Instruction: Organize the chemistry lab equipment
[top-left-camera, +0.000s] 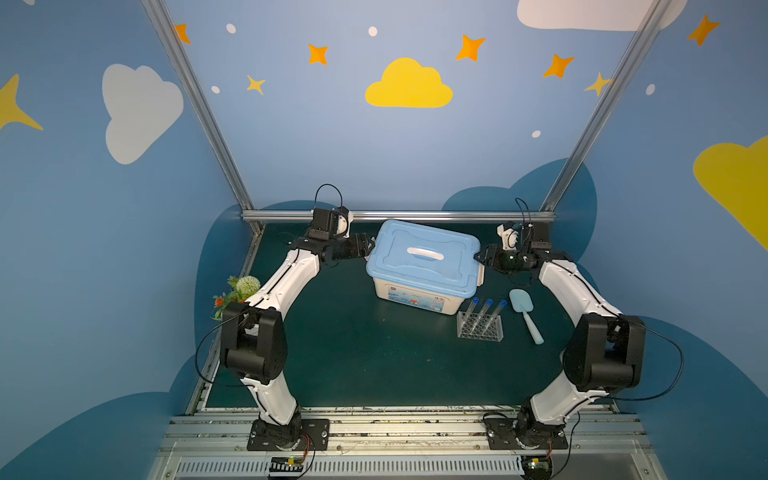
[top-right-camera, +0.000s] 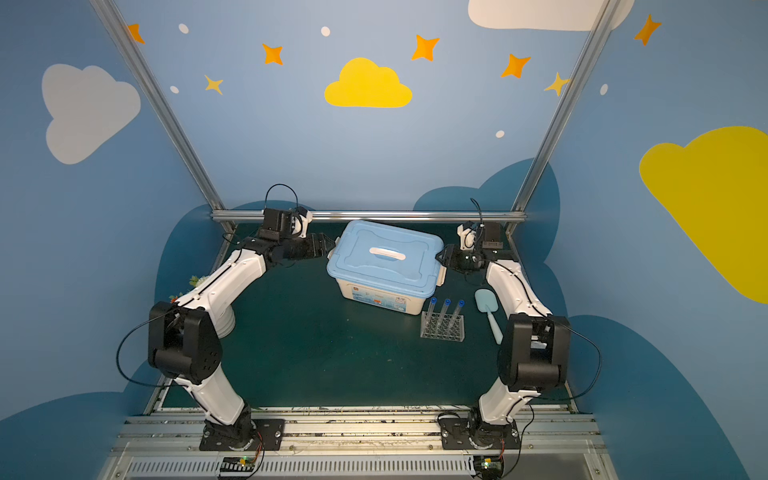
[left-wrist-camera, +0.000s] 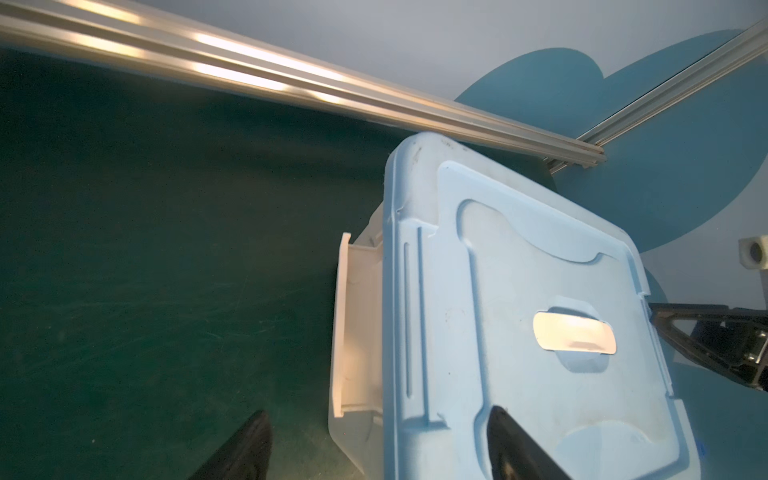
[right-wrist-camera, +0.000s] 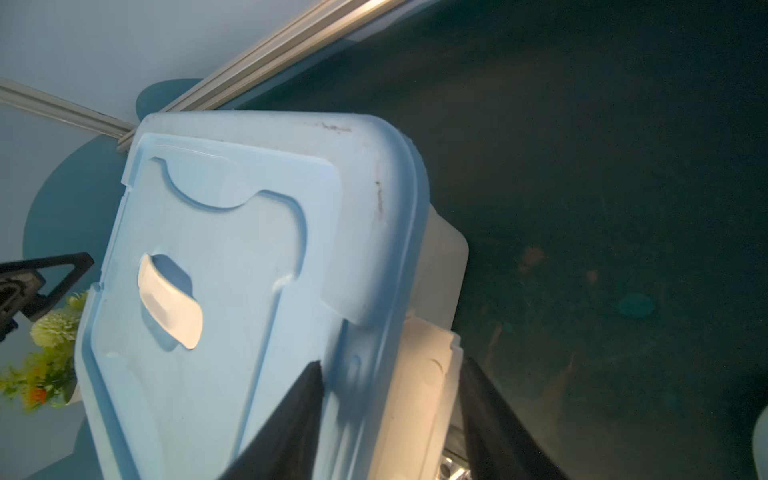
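- The three blue-capped test tubes (top-left-camera: 482, 313) stand leaning in the clear rack (top-left-camera: 480, 330), which sits on the desk (top-left-camera: 353, 353) just in front of the bin's right front corner; no other glassware is in view
- A pale blue scoop (top-left-camera: 525, 316) lies just beside the rack; keep both arms' elbows clear of them
- The white bin (top-left-camera: 415, 297) has its blue lid (top-left-camera: 424, 253) seated on top; the step in hand is probably working the two end clasps
- The left tool (top-left-camera: 368, 245) is at the bin's left end with jaws wide and holding nothing; the left clasp (left-wrist-camera: 345, 324) stands swung out from the wall
- The right tool (top-left-camera: 478, 254) has its jaws part-way apart astride the lid's edge and the right clasp (right-wrist-camera: 428, 374); I cannot tell whether they pinch it
- To do it well: hook only the flap, not the lid rim; turn it about its hinge; steady the bin from the far end so it does not slide into the rack
- The plant (top-left-camera: 241, 291) is well apart at the left
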